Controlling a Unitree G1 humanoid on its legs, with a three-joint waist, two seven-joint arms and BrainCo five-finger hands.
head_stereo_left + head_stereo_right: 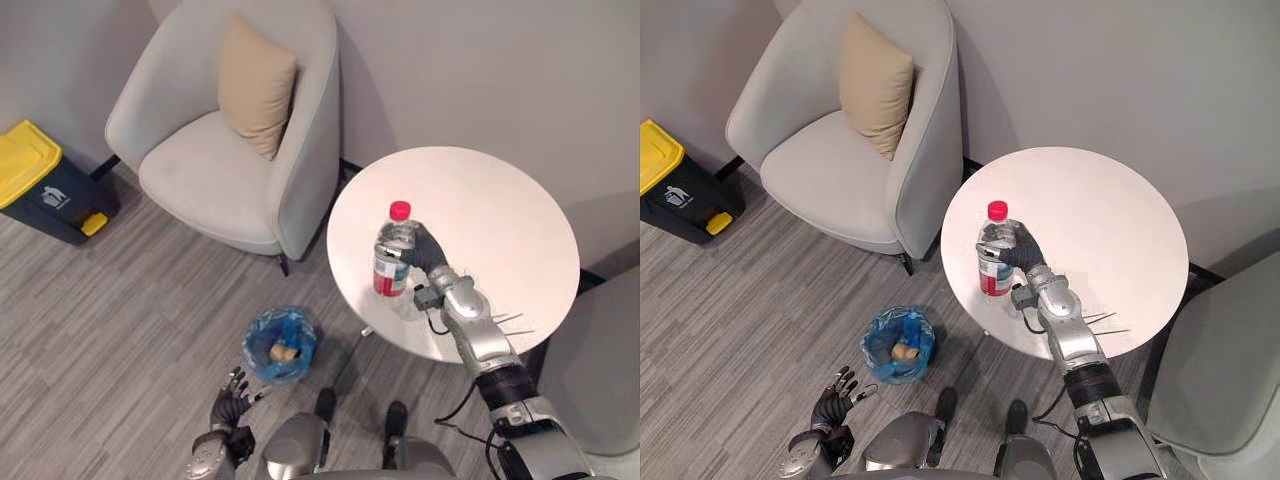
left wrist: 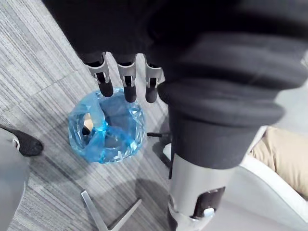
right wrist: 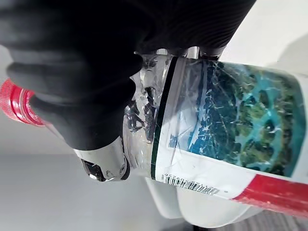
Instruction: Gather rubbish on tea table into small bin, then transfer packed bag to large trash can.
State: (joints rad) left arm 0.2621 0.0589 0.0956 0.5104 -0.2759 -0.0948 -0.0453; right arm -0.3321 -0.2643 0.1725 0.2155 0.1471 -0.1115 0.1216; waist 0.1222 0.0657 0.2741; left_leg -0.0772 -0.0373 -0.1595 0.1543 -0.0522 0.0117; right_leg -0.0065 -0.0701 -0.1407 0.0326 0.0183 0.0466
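Grasping stage of the table-clearing task. Nearest the robot, the left hand hangs low over the floor, fingers spread and relaxed, holding nothing. Just beyond it stands the small bin, lined with a blue bag and already holding a brown scrap. Farther on, the right hand has its fingers and thumb curled round the upper body of a red-capped bottle, which stands upright near the left edge of the round table; whether its base has left the tabletop cannot be told. Behind are an armchair with a cushion and, at far left, the large trash can. The thin plastic looks likely to dent, so a firm, even grip seems advisable. The bottle should clear the table edge and sit squarely over the bin mouth before release.
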